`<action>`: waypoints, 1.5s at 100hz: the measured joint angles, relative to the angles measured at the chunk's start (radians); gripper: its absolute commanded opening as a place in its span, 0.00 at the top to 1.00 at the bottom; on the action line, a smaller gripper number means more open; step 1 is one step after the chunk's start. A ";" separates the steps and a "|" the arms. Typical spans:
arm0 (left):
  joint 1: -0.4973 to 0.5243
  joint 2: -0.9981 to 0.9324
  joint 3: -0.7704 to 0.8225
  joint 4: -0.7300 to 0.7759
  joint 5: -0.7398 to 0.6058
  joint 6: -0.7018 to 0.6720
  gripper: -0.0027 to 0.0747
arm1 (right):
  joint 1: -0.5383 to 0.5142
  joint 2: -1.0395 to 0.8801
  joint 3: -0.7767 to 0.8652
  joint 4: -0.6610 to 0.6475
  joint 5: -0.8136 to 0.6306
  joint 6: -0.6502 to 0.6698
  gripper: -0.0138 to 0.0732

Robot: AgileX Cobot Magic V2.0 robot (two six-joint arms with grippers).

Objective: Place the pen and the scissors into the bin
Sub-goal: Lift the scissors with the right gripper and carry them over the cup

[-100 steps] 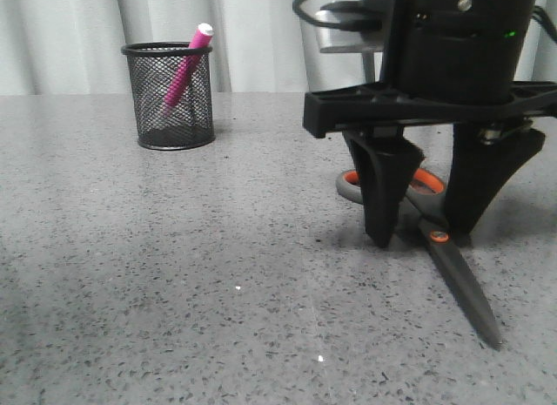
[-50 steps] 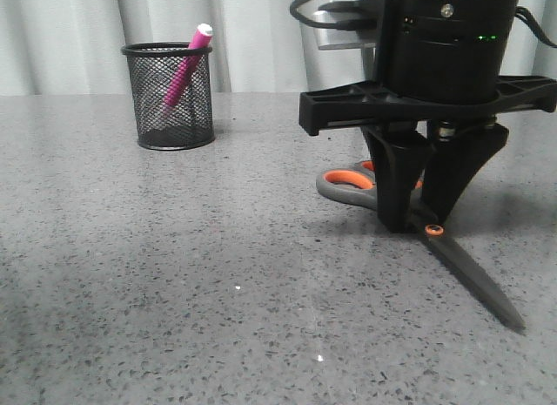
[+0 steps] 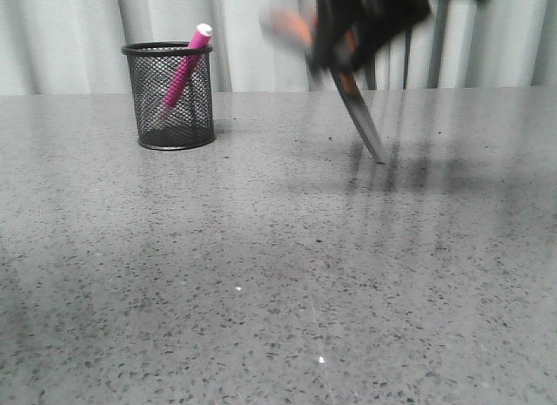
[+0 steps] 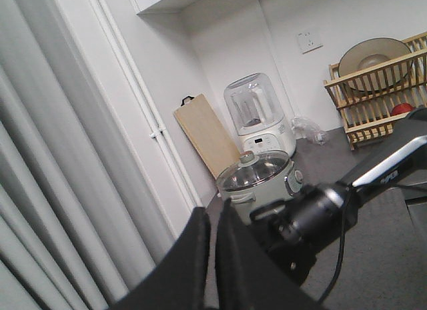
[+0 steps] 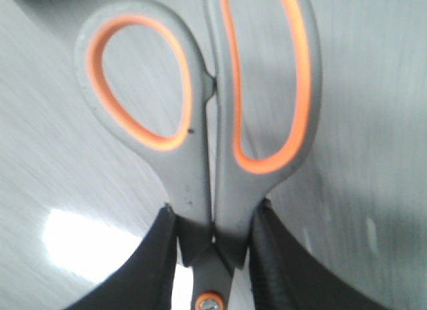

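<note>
Right now the right gripper [image 5: 212,257] is squeezing the scissors [image 5: 207,137] tight, its two fingers pressing on the grey neck just above the orange screw [image 5: 211,301], with both orange loops sticking out past them. From the front, the scissors [image 3: 352,87] are hanging in the air with the blade tip pointing down at the table [image 3: 261,274], and that part is blurry, so the arm is likely moving fast. The bin [image 3: 169,96] is sitting well off to the gripper's left side, and the pen [image 3: 184,67] is already leaning inside it with its white cap poking over the rim. The left gripper [image 4: 212,247] is pointing up at a kitchen wall, its fingers almost touching, holding nothing. Here is what could go wrong, I think: the grip is on a narrow spot, so a fast swing could make the scissors twist or slip out. The long blade could also hit the rim or the pen and tip the light bin over. I cannot read any words or brand names; the small marks on the cable clip are too tiny.
</note>
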 measured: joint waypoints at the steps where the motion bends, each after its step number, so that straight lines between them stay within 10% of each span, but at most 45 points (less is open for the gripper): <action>1: 0.000 0.000 0.000 0.000 0.000 0.000 0.97 | 0.000 -0.005 -0.004 0.000 -0.023 0.000 0.92; 67: 0.000 0.000 0.000 0.024 -0.038 -0.002 0.97 | 0.000 0.274 -0.045 -0.130 -1.290 0.000 0.92; 136: -0.041 0.000 0.000 0.120 -0.038 -0.002 0.97 | -0.015 0.433 -0.046 -0.163 -1.295 -0.002 0.91; 150: -0.041 0.000 0.000 0.120 -0.038 -0.002 0.97 | -0.015 0.433 -0.046 -0.163 -1.282 -0.002 0.72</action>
